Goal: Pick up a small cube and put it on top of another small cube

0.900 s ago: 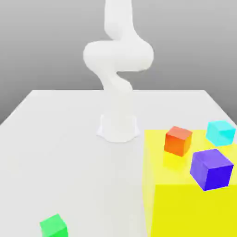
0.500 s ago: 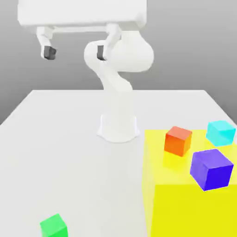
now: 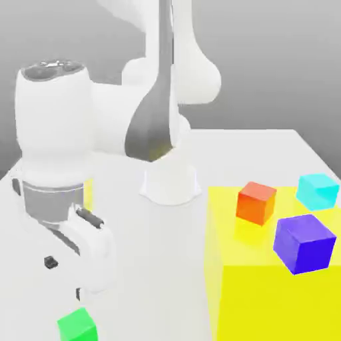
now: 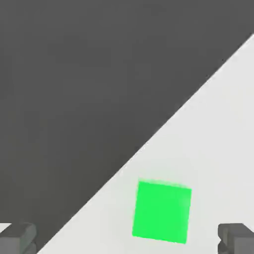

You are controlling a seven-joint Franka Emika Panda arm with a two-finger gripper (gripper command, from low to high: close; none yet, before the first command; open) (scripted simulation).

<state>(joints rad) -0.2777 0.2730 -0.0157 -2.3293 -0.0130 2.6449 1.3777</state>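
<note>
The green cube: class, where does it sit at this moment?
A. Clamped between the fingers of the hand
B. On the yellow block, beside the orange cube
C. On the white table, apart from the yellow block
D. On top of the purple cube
C: the green cube rests on the white table, apart from the yellow block, with the open hand above it.

No readable text, label or number anywhere.
</note>
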